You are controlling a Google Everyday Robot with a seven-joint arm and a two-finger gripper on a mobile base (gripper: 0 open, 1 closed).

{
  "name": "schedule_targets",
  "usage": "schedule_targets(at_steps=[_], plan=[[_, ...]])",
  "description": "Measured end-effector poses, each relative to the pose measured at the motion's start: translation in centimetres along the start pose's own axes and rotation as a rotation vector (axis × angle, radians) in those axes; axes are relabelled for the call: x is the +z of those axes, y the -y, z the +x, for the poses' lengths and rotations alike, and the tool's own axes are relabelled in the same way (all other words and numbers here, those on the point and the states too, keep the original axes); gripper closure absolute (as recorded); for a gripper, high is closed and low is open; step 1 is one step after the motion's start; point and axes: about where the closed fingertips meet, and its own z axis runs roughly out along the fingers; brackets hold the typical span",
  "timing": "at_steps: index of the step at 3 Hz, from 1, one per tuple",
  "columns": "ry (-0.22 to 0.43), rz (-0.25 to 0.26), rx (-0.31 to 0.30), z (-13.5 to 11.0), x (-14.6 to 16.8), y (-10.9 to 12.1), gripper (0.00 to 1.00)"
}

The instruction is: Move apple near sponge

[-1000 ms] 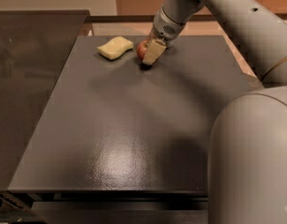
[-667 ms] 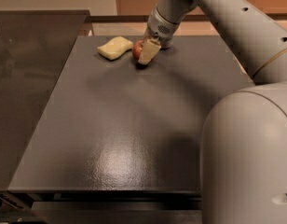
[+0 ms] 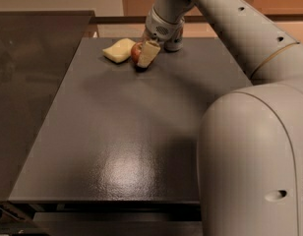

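The red apple (image 3: 136,52) sits at the far end of the dark table, touching or nearly touching the right edge of the pale yellow sponge (image 3: 119,50). My gripper (image 3: 143,54) reaches down from the arm at the upper right and is opening around the apple. One tan finger (image 3: 148,53) covers the apple's right side, so only its left part shows. The apple rests low, at or just above the tabletop.
The dark grey table (image 3: 132,132) stretches toward the camera. A darker counter (image 3: 28,68) adjoins it on the left. My arm's large pale body (image 3: 255,156) fills the right foreground. A wooden ledge (image 3: 112,19) runs behind the table.
My gripper has carried the apple leftward across the far end of the table, closing the gap to the sponge. The sponge has not moved.
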Motion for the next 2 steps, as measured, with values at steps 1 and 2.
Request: schedule_targets(at_steps=[1,2], plan=[[-0.012,-0.004,-0.003,-0.29,0.77,0.20,0.59],[-0.023,-0.007,0.006,-0.11,1.46,0.35,0.36]])
